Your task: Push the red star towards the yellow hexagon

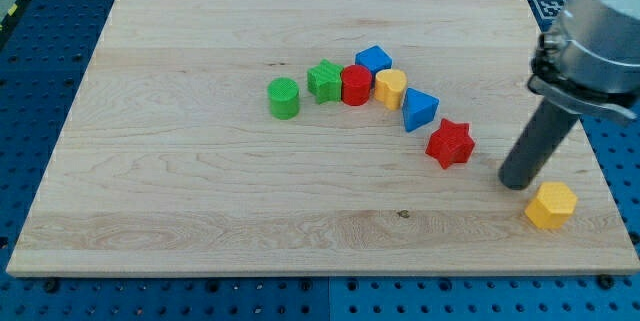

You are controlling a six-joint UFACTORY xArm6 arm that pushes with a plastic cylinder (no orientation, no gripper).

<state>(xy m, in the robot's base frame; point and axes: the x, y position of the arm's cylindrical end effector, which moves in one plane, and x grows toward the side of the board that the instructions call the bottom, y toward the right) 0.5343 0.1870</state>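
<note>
The red star [450, 143] lies right of the board's middle, at the lower right end of a curved row of blocks. The yellow hexagon [551, 205] sits alone near the board's lower right corner. My tip [518, 181] rests on the board between them, to the right of and slightly below the red star and up-left of the yellow hexagon, touching neither.
The row runs up-left from the star: a blue triangle [419, 109], a yellow block [390, 89], a blue block [373, 59], a red cylinder [356, 85], a green star [324, 80], a green cylinder [284, 98]. The wooden board [200, 191] ends close below the hexagon.
</note>
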